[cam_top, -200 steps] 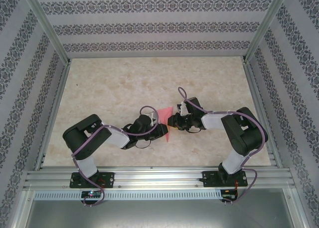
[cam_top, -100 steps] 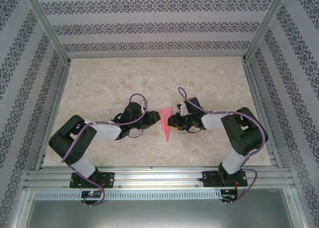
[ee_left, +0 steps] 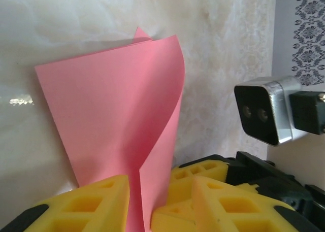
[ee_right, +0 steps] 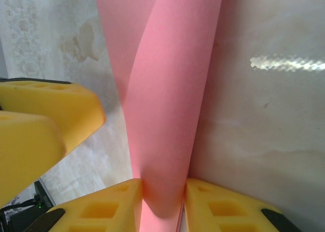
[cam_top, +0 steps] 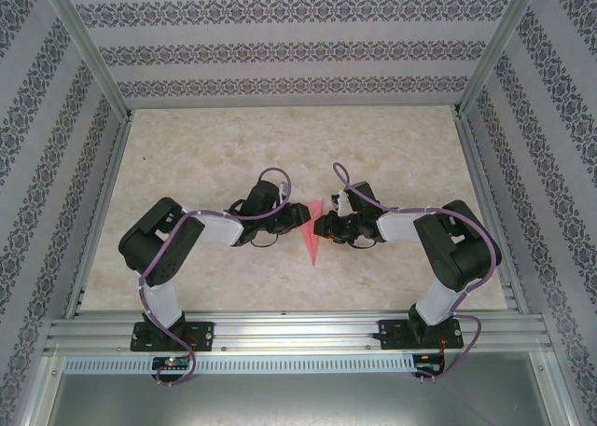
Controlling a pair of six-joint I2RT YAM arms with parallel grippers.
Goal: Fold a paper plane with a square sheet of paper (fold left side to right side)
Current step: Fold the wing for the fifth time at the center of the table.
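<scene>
My right claw [ee_right: 162,187] is closed on the paper plane [cam_top: 312,241], pinching its raised flap from 3 o'clock, I judge so the fold cannot spring open. The plane lies near the middle of the surface [cam_top: 233,156], nose toward 6 o'clock. My left claw [cam_top: 299,216] sits at its 9 o'clock with the flap between its fingers; whether it is gripping or merely straddling, I cannot tell.

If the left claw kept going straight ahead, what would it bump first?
The paper, standing right at the left claw tips; the right claw pinches it just beyond, probably.
</scene>
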